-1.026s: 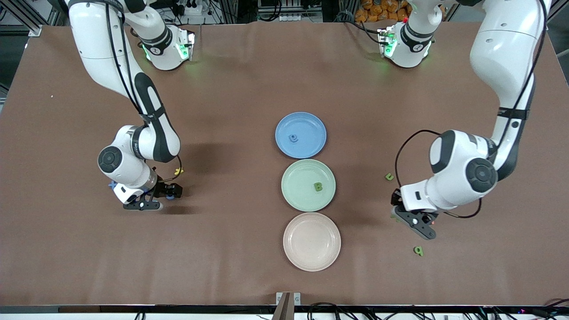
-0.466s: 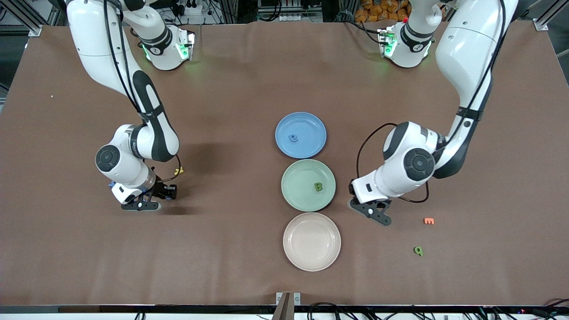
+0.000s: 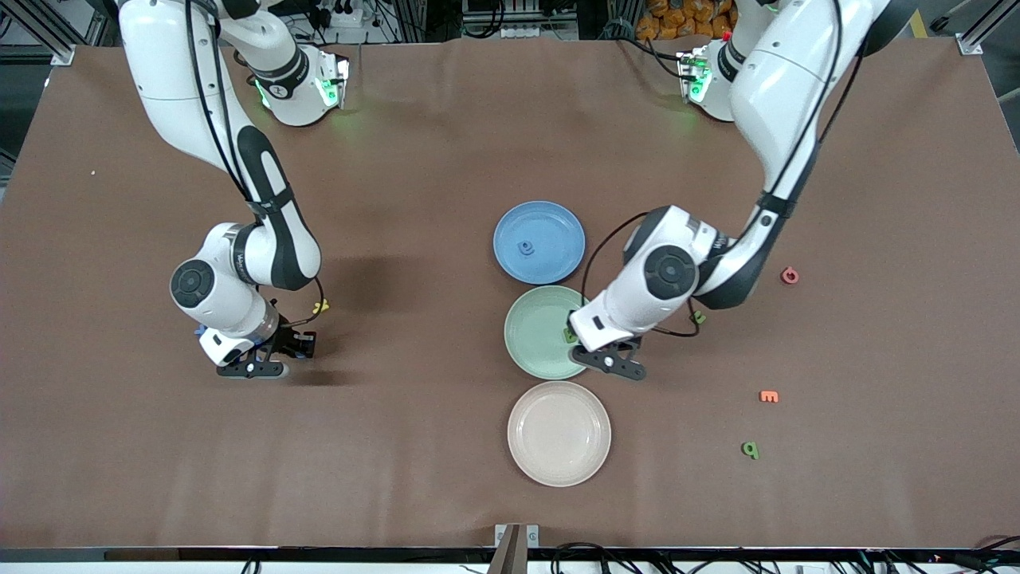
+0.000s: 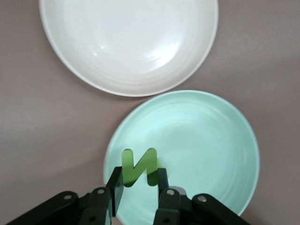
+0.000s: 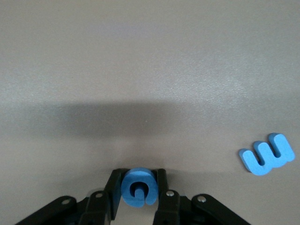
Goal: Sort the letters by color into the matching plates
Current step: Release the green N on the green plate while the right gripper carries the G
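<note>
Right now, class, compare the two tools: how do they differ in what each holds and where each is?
The left tool grips a green N-shaped letter; the right tool grips a round blue letter. The left tool is over the green plate; the right tool is low over bare table, with another blue letter lying nearby. Both are shut on one piece.

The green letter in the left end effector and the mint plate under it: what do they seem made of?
Green letter: probably foam, matte and thick with flat cut edges. Mint green plate: likely hard plastic or melamine, smooth with a soft sheen and faint rings; ceramic cannot be excluded. The left end effector grips the letter.
</note>
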### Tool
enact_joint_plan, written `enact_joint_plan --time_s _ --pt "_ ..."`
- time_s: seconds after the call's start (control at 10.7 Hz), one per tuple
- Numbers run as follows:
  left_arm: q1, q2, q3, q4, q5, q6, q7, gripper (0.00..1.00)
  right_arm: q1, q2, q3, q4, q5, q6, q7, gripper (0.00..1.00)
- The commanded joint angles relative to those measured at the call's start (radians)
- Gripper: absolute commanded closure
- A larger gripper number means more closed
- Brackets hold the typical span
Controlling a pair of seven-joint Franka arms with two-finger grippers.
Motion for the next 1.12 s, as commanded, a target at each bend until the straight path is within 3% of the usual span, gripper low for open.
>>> enact_joint_plan --time_s 0.0,0.09,0.19,0.28,0.65,0.84,1.03 --pt "-0.143 0.05 0.114 0.05 -0.004 0.037 -0.122 1.0 0.002 -0.055 0.013 -0.014 0.012 -0.057 0.006 0.83" --pt "-0.178 0.057 0.148 0.058 -0.004 0.037 -0.145 0.75 0.002 -0.078 0.013 -0.013 0.01 -0.087 0.009 0.83" --pt "-0.186 0.055 0.163 0.056 -0.003 0.037 -0.147 0.23 0.003 -0.1 0.013 -0.008 0.003 -0.111 0.041 0.83" --pt "-0.182 0.048 0.165 0.056 0.0 0.037 -0.136 0.0 0.009 -0.117 0.015 0.009 -0.001 -0.16 0.07 0.83" --pt "-0.117 -0.029 0.165 0.044 0.017 -0.032 -0.075 0.0 0.103 -0.131 0.051 0.068 -0.072 -0.242 0.379 0.83" --pt "-0.027 -0.087 0.162 0.021 0.02 -0.09 0.119 0.0 0.164 -0.126 0.073 0.105 -0.085 -0.291 0.48 0.83" --pt "0.095 -0.066 0.162 0.027 0.017 -0.086 0.349 0.0 0.241 -0.117 0.085 0.124 -0.085 -0.294 0.57 0.83"
